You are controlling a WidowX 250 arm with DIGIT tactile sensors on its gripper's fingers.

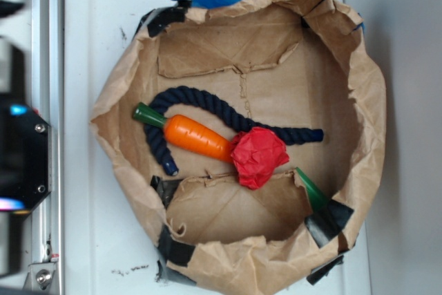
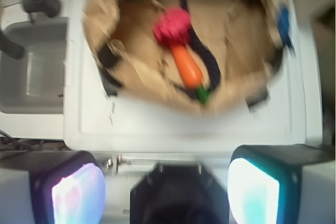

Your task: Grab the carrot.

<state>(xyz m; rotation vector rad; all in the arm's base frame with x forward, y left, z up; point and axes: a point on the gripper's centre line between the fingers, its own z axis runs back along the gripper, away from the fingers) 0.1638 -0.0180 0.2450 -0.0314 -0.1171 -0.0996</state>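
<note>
I hang well back from the work, high over the near edge of the bench, and my wrist view is blurred. My pincer is spread wide, nothing between its two lit pads, empty.

The carrot lies flat on the floor of the paper bag, its rim rolled down into a low wall. Green stem end points left in the exterior view; the tapered tip runs right and touches the red wad. The blue rope curls around behind it, and one rope end passes right under the stem.

Here is what worries me. The bag wall stands between me and the target, so a low approach could catch the rim and drag the whole bag across the bench. The carrot looks glossy and tapered; pinching near the thin tip, it could squirt out sideways. Close there and I probably gather the wad too. Close at the stem and I may snag the rope and lift that with it. The thick orange middle looks like the safest bite, pads crossing its width. With this blur, I can't judge my alignment yet.
</note>
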